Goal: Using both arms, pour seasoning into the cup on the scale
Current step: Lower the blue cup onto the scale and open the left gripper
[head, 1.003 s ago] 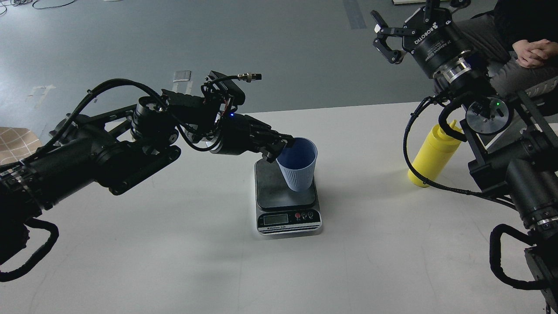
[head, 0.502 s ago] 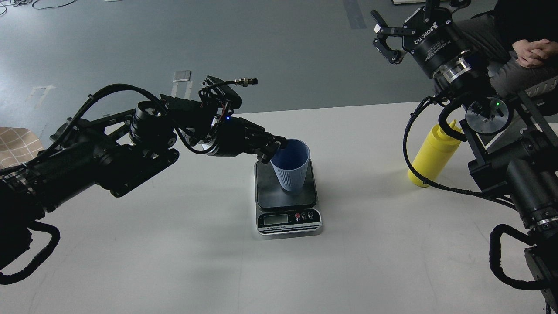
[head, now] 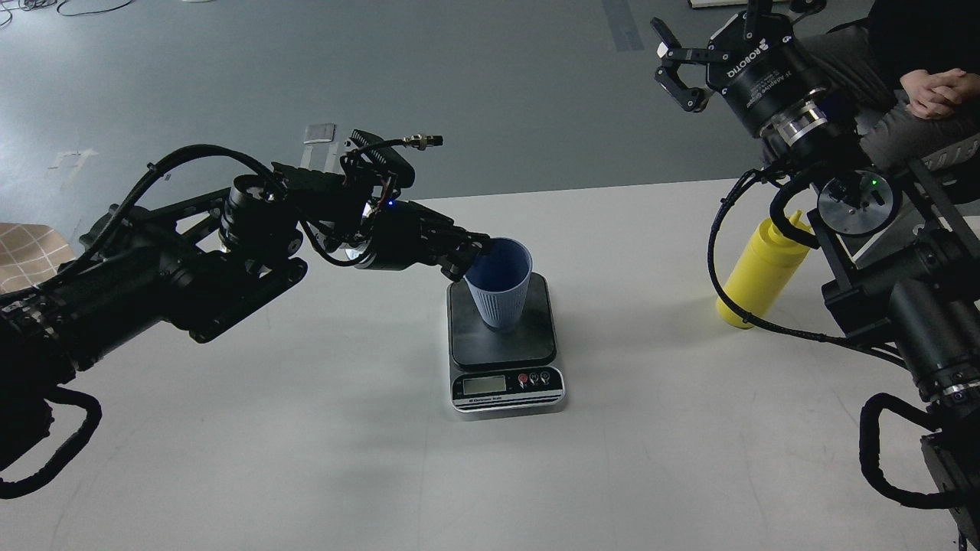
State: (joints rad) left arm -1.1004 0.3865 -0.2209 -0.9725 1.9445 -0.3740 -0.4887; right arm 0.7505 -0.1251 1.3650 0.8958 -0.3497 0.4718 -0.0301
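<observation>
The light-blue ribbed cup (head: 499,291) stands tilted a little over the black plate of the scale (head: 503,340) at the table's middle. My left gripper (head: 468,259) is shut on the cup's left rim. The yellow seasoning bottle (head: 758,277) stands upright at the right of the table, partly hidden behind my right arm's cables. My right gripper (head: 672,65) is open and empty, raised high at the back right, well above and behind the bottle.
A seated person's clasped hands (head: 935,90) show at the top right corner beyond the table (head: 306,459). The table's far edge runs behind the scale. A tiled patch of floor shows at the far left.
My left gripper has drawn the cup to the left and back, from the plate's right side to about its middle. The right arm has not moved.
</observation>
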